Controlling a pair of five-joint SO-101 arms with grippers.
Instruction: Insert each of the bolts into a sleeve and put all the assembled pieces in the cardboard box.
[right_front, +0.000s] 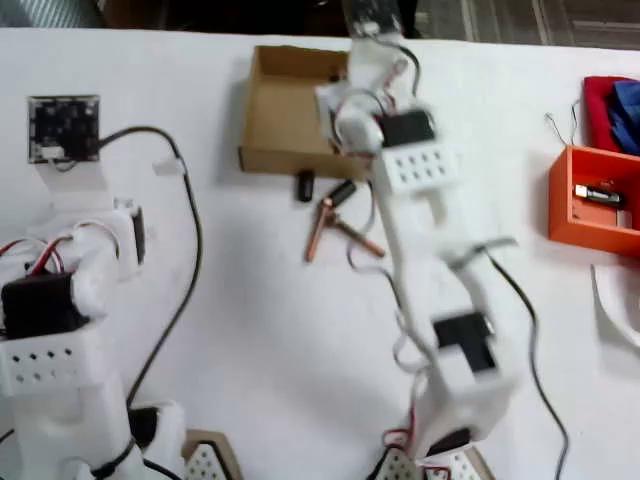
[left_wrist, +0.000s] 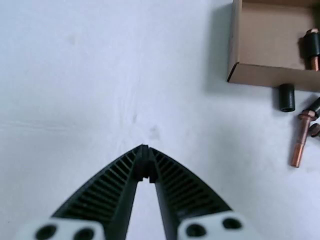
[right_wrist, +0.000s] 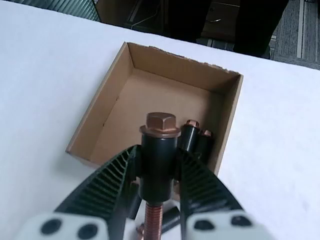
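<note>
My right gripper (right_wrist: 158, 154) is shut on a black sleeve with a copper bolt (right_wrist: 160, 129) through it, held upright just above the near wall of the cardboard box (right_wrist: 182, 67). Two assembled pieces (right_wrist: 196, 137) lie in the box's corner. In the high view the right arm (right_front: 415, 165) hangs over the box (right_front: 285, 158). My left gripper (left_wrist: 145, 172) is shut on nothing, low over bare table well left of the box (left_wrist: 270, 76). Outside the box lie two loose sleeves (left_wrist: 286, 97) and two loose bolts (left_wrist: 300, 142), also seen as bolts (right_front: 318, 230) from above.
An orange bin (right_front: 560, 205) stands at the right edge, with red and blue cloth behind it. A black cable (right_front: 185, 280) curves across the table beside the left arm (right_front: 60, 300). A second sleeve (right_front: 342, 192) lies by the bolts.
</note>
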